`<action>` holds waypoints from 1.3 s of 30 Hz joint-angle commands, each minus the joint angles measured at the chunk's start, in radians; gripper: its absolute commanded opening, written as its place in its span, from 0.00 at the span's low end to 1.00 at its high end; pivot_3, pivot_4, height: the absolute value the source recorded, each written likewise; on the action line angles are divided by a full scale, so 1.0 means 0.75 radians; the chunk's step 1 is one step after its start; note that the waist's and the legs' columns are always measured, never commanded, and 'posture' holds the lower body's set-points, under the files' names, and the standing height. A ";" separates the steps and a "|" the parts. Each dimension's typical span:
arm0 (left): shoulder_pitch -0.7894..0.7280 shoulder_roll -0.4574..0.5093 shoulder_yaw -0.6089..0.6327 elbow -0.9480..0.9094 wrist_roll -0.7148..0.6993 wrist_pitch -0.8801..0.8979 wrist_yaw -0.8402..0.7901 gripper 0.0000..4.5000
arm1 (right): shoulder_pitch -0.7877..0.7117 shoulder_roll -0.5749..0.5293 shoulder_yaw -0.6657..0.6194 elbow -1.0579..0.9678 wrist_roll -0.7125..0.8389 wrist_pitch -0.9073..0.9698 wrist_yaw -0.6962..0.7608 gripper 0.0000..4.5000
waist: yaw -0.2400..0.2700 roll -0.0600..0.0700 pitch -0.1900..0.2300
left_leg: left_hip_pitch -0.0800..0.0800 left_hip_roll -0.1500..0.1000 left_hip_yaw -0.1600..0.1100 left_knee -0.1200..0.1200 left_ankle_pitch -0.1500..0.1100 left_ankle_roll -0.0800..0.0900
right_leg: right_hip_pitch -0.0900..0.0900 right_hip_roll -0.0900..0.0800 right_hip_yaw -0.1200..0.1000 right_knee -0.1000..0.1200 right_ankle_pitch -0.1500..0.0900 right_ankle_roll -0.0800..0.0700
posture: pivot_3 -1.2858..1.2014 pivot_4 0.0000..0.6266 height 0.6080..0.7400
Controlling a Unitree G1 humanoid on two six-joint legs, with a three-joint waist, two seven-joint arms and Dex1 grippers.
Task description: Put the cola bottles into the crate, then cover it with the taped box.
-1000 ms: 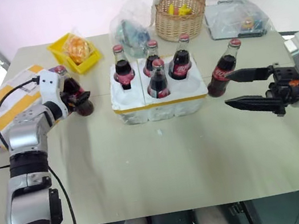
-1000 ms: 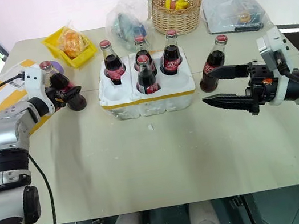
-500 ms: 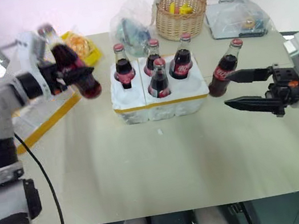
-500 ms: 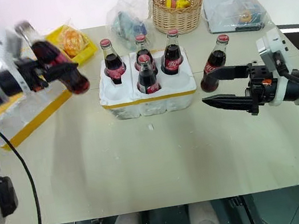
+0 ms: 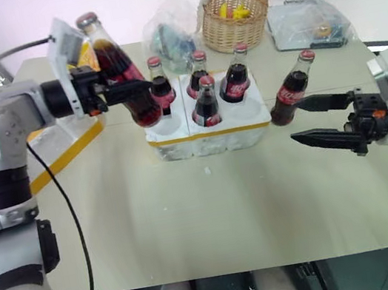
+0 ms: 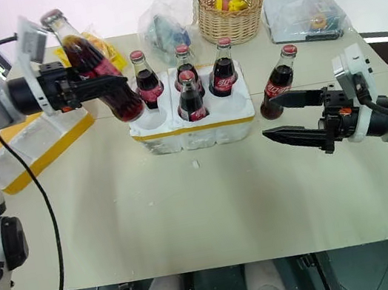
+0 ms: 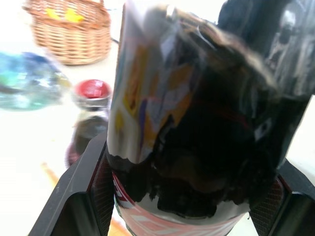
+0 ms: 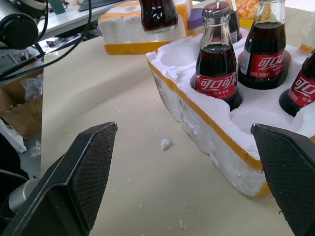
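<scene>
Above the crate's (image 5: 207, 131) near-left corner: fifth cola bottle (image 5: 121, 75), tilted, clamped in left gripper (image 5: 128, 90). Loading step; next, uprighting over an empty hole. Beside the crate's right: sixth bottle (image 5: 291, 89), unheld before spread-fingered right gripper (image 5: 310, 121).

Red labels on cola bottles (image 8: 216, 64) in crate (image 8: 231, 123): white Chinese script "可口可乐".

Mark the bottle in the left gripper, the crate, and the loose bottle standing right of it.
held cola bottle (image 6: 96, 70), right eye view, dark body
crate (image 6: 195, 131), right eye view, front wall
loose cola bottle (image 5: 290, 95), left eye view, red label
</scene>
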State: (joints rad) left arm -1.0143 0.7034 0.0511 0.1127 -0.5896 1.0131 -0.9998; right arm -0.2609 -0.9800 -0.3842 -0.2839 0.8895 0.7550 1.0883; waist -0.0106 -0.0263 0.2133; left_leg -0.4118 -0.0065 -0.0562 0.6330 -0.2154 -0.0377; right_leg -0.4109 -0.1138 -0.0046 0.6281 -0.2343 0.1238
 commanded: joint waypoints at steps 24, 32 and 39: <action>-0.013 -0.126 -0.133 0.208 0.253 -0.492 0.017 0.62 | 0.023 0.011 -0.075 -0.081 0.065 -0.010 -0.055 1.00 | 0.001 0.001 0.000 | 0.002 0.000 0.000 0.001 0.000 0.000 | 0.003 0.000 0.000 0.001 0.000 0.000 | 0.52 0.24 0.98; 0.045 -0.153 -0.180 0.177 0.270 -0.489 -0.021 0.62 | 0.021 0.009 -0.074 -0.083 0.072 -0.006 -0.065 1.00 | -0.001 0.000 0.000 | 0.002 0.000 0.000 0.001 0.000 0.000 | 0.002 0.000 0.000 0.001 0.000 0.000 | 0.52 0.24 0.98; 0.133 -0.140 -0.237 0.067 0.284 -0.457 -0.072 0.62 | 0.021 0.015 -0.068 -0.083 0.072 -0.010 -0.074 1.00 | -0.002 0.000 0.000 | 0.001 0.000 -0.001 -0.001 0.000 0.000 | 0.000 0.000 0.000 0.000 0.000 0.000 | 0.52 0.24 0.98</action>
State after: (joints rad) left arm -0.9097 0.5902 -0.1344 0.2194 -0.3653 0.6694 -1.0259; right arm -0.2373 -0.9680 -0.4041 -0.3220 0.9272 0.7565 1.0358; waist -0.0120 -0.0260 0.2133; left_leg -0.4114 -0.0064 -0.0564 0.6325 -0.2154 -0.0375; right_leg -0.4108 -0.1136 -0.0044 0.6281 -0.2344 0.1236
